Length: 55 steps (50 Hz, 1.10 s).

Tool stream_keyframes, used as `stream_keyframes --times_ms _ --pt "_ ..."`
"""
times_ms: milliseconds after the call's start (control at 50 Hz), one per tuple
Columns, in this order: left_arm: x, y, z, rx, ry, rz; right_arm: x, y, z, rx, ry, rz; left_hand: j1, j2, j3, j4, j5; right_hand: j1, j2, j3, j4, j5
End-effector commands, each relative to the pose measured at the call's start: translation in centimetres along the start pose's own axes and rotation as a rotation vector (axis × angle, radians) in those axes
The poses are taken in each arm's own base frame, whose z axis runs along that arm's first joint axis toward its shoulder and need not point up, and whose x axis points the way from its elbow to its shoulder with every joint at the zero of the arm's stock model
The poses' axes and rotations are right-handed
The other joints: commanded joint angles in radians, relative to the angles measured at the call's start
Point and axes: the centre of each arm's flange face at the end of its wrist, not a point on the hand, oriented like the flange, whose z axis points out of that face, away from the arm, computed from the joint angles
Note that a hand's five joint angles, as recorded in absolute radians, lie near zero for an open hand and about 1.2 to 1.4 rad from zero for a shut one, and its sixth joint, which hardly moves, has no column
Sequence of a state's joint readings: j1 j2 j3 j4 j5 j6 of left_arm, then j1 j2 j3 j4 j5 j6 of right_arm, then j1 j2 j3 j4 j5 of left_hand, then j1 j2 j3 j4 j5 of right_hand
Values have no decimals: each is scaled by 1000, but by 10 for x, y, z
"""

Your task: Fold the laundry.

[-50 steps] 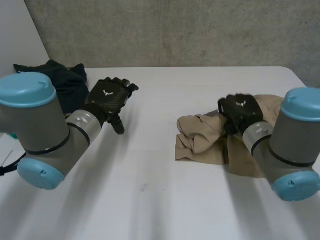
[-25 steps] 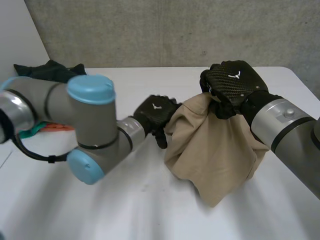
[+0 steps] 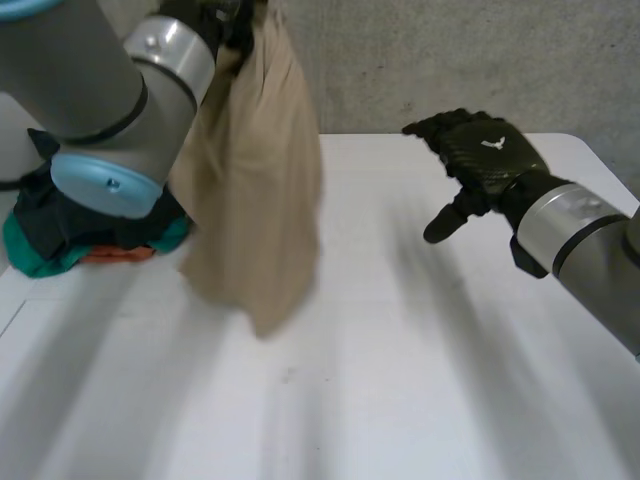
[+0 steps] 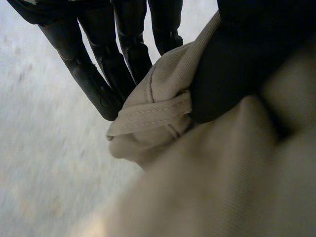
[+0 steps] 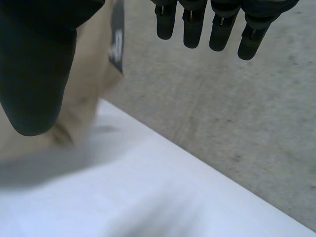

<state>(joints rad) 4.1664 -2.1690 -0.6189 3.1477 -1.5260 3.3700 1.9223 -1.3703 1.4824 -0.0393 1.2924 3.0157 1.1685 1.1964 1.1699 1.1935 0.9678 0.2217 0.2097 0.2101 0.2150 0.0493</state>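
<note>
A beige garment (image 3: 258,190) hangs from my left hand (image 3: 215,15), lifted high over the table's left side, its lower end just above the tabletop. In the left wrist view the fingers (image 4: 106,74) and thumb pinch a seamed edge of the beige garment (image 4: 158,116). My right hand (image 3: 478,165) hovers open above the table at the right, fingers straight, holding nothing. In the right wrist view its fingertips (image 5: 217,27) point toward the wall, and the beige garment (image 5: 91,89) shows beyond its thumb.
A pile of dark, teal and orange clothes (image 3: 70,235) lies at the table's left edge behind my left arm. A grey concrete wall (image 3: 450,60) stands behind the white table (image 3: 400,380).
My right hand has let go of the beige garment and opened. My left hand has closed on it and carried it up and to the left, off the table.
</note>
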Motion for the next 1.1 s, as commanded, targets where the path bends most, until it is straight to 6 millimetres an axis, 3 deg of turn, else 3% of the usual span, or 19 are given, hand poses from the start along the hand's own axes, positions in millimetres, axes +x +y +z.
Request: stream_keyframes --times_ms 20,60,120,260,320,340,380,520,620,700,800,900,1100 --pt "59 -16 -4 80 220 -91 23 6 4 -12 84 -1 228 200 226 203 254 -47 -35 -36 -40 -49" --pt "72 -8 -9 54 264 -99 28 11 5 -24 97 -5 225 197 224 200 251 -47 -35 -36 -40 -49" --pt "96 8 -22 -4 357 -115 37 21 5 -49 117 -11 44 16 42 19 70 -47 -35 -36 -40 -49" --pt "124 96 -67 -286 483 -88 52 41 10 -86 133 -48 -318 -345 -319 -343 -291 -47 -35 -36 -40 -49" --pt "128 119 -83 -352 513 -44 54 48 10 -105 124 -72 -432 -460 -433 -457 -406 -47 -35 -36 -40 -49" --pt "129 130 -92 -381 528 -9 55 53 11 -116 118 -94 -648 -675 -649 -673 -621 -47 -35 -36 -40 -49" --pt "130 137 -102 -401 546 43 53 60 11 -138 100 -126 -994 -1022 -995 -1019 -968 -47 -35 -36 -40 -49" --pt "111 110 -103 -364 463 112 42 71 10 -174 28 -254 -994 -1022 -995 -1019 -968 -47 -35 -36 -40 -49" --pt "69 89 -95 -375 257 142 20 71 -1 -199 -55 -331 -994 -1022 -995 -1019 -968 -47 -35 -36 -40 -49" --pt "50 88 -105 -450 166 173 -6 70 -18 -247 -127 -378 -994 -1022 -995 -1019 -968 -47 -35 -36 -40 -49" --pt "41 104 -120 -540 192 258 -31 72 -41 -331 -158 -328 -994 -1022 -995 -1019 -968 -47 -35 -36 -40 -49" --pt "21 141 -123 -610 264 373 -54 94 -54 -432 -141 -220 -994 -1022 -995 -1019 -968 -47 -35 -36 -40 -49" --pt "25 194 -131 -690 436 421 -61 129 -39 -448 -66 -174 -994 -1022 -995 -1019 -968 322 334 334 329 320"
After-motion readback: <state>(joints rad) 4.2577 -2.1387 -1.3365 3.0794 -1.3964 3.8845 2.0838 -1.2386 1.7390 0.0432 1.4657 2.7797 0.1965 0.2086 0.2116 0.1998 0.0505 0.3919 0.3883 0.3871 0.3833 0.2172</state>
